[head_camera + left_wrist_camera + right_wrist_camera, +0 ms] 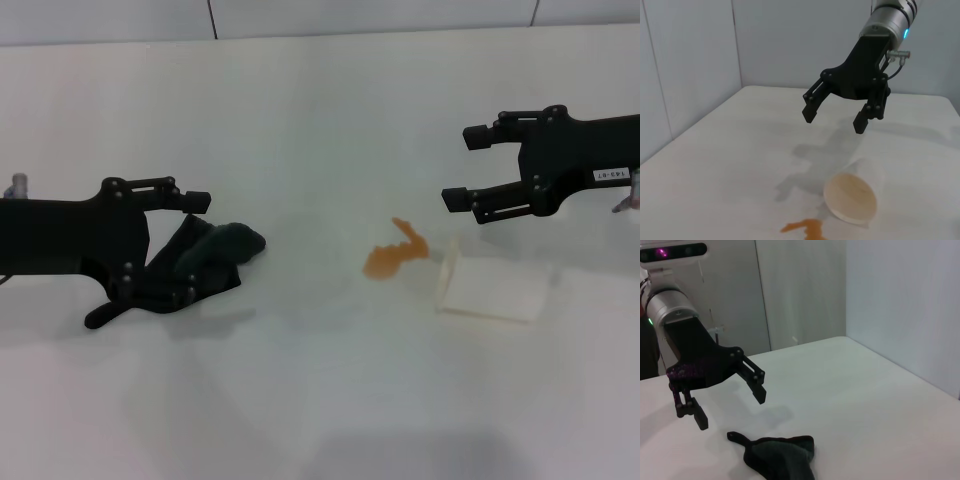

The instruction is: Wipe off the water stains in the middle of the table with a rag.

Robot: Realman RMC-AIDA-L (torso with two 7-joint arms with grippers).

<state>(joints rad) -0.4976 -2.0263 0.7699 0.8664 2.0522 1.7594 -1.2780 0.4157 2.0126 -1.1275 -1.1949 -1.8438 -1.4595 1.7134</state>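
Note:
The water stains (395, 256) are a small orange puddle with a thin tail near the middle of the white table (320, 400); they also show in the left wrist view (807, 228). The dark green-black rag (220, 248) lies crumpled on the table to the puddle's left and shows in the right wrist view (782, 455). My left gripper (190, 248) is open and hovers just over the rag without gripping it, as the right wrist view (730, 409) shows. My right gripper (460, 168) is open and empty, in the air behind the cup, and shows in the left wrist view (834, 120).
A translucent white plastic cup (495, 285) lies on its side just right of the puddle, its mouth toward the puddle (850, 197). Grey wall panels stand behind the table's far edge (320, 35).

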